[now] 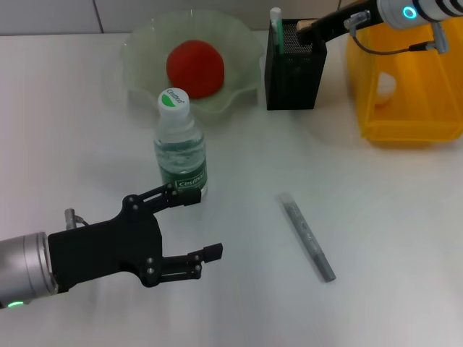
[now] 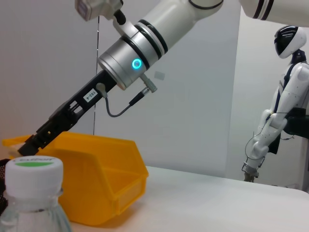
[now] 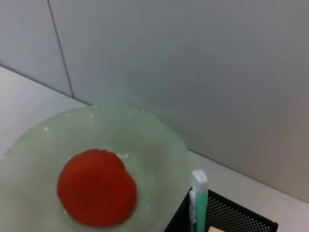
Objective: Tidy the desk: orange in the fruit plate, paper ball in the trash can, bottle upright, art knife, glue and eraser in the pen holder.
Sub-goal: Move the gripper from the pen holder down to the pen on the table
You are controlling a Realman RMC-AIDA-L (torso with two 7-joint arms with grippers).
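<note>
Status check. Orange (image 1: 195,68) sits in the fruit plate (image 1: 145,47): done. Bottle (image 1: 179,148) stands upright just beside my left pincer (image 1: 194,225), which is released, jaws spread, holding nothing. Paper ball (image 1: 385,84) looks to lie inside the trash can (image 1: 409,108): done, I judge. My right pincer (image 1: 307,30) is over the pen holder (image 1: 294,69) with a tan block, probably the eraser (image 1: 304,27), at its tip; grip state I cannot tell. A green-white stick (image 1: 275,29) already stands in the holder (glue, perhaps). Left: the grey art knife (image 1: 307,236), lying on the white surface (image 1: 391,231). Plain grey wall behind; another robot (image 2: 280,106) stands farther off.
</note>
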